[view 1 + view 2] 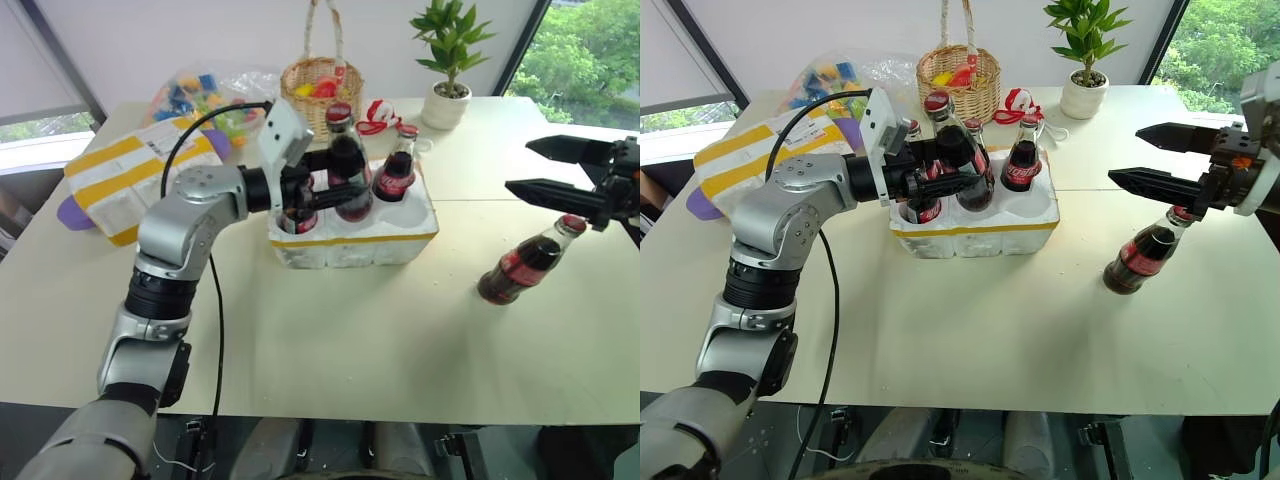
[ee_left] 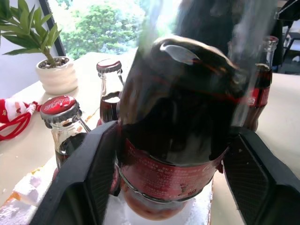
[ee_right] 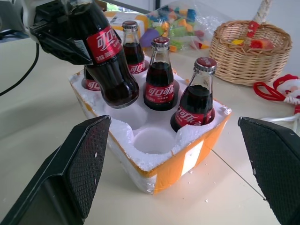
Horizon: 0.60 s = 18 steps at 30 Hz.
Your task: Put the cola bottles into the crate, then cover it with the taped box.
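Note:
The crate point(image 1: 400, 241), white foam with a yellow band, stands mid-table with several cola bottles point(image 3: 159, 75) upright in its wells. One front well point(image 3: 152, 139) is empty. My left gripper point(image 1: 335, 190) reaches in from the left, its jaws set on either side of a tilted cola bottle point(image 1: 346, 160) whose base sits at a well's mouth. They grip the glass. Another cola bottle point(image 1: 523, 263) stands on the table to the right, its red cap just under my open right gripper point(image 1: 520, 167). The taped box point(image 1: 125, 180) lies at the far left.
Behind the crate stand a wicker basket point(image 1: 320, 85) and a bag of colourful toys point(image 1: 205, 95). A red ornament point(image 1: 375, 115) and a potted plant point(image 1: 450, 60) sit at the back right. A black cable point(image 1: 215, 330) hangs along my left arm.

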Available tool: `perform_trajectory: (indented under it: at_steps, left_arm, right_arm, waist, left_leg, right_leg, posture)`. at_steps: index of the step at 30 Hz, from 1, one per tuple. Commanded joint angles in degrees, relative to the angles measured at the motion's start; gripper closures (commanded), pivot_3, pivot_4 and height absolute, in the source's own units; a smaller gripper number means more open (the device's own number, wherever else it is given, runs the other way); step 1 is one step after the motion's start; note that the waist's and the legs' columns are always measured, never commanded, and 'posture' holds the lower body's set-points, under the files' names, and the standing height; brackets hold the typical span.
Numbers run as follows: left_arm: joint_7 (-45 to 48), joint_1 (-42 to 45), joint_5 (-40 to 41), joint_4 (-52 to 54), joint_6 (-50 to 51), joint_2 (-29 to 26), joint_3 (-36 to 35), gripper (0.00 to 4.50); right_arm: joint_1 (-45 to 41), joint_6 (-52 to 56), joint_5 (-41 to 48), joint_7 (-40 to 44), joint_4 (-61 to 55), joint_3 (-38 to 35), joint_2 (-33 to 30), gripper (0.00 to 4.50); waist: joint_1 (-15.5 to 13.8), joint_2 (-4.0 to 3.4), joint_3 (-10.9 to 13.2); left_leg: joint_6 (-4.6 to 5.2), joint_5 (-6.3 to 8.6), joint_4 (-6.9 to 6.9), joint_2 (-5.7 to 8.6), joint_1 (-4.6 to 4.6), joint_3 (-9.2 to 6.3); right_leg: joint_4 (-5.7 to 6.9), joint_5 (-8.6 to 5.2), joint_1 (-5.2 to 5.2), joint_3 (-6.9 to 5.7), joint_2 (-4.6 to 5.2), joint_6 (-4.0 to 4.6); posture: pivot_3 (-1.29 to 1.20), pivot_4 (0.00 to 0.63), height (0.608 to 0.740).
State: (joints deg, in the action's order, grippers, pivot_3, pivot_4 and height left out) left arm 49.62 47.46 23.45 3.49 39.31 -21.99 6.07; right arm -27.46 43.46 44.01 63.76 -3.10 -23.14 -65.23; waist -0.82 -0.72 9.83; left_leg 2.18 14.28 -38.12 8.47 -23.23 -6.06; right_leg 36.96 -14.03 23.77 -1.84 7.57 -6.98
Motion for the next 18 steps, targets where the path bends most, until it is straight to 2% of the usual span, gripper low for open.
perform_trajectory:
  at_steps: [1, 9, 13, 18]
  left_arm:
    - [0.7, -3.72, -1.69, -3.74, 3.0, -0.63, 4.57, 0.09]
    - [0.7, -3.93, -1.47, -3.49, 3.65, -0.82, 4.08, 0.09]
    - [2.19, -3.98, -0.08, -1.09, 4.71, -3.29, 2.65, 0.09]
    - [4.97, -2.73, 6.02, 2.63, 9.36, -7.98, -2.73, 0.09]
  right_arm:
    - [-1.71, -0.5, 0.75, -1.0, -0.83, -2.25, 0.09, 0.0]
    - [-1.6, -0.69, 0.89, -1.18, -0.48, -2.5, -0.13, 0.0]
    - [-1.15, -0.88, 0.55, -0.65, -0.56, -2.16, -0.37, 0.0]
    - [-0.64, -1.61, -0.39, 0.5, 0.04, -1.77, -0.78, 0.0]
  waist:
    - [0.01, 0.0, 0.0]
    - [0.03, -0.04, -0.03]
    - [0.06, -0.04, -0.03]
    - [0.22, -0.04, -0.02]
  left_leg:
    - [0.0, 0.0, 0.0, 0.0, 0.0, 0.0]
    - [-0.1, 0.06, 0.01, 0.0, 0.02, 0.0]
    - [-0.11, 0.07, 0.02, -0.01, 0.02, 0.0]
    - [-0.13, 0.08, 0.08, -0.02, 0.0, -0.01]
  right_leg:
    - [0.0, 0.0, 0.0, 0.0, 0.0, 0.0]
    - [-0.03, -0.01, -0.03, 0.0, 0.0, -0.02]
    - [-0.04, -0.01, -0.03, 0.0, -0.01, -0.02]
    - [-0.03, -0.02, 0.06, 0.0, -0.02, -0.02]
  posture:
    - [0.0, 0.15, 0.732]
    - [0.0, 0.15, 0.732]
    - [0.0, 0.15, 0.732]
    - [0.0, 0.15, 0.732]
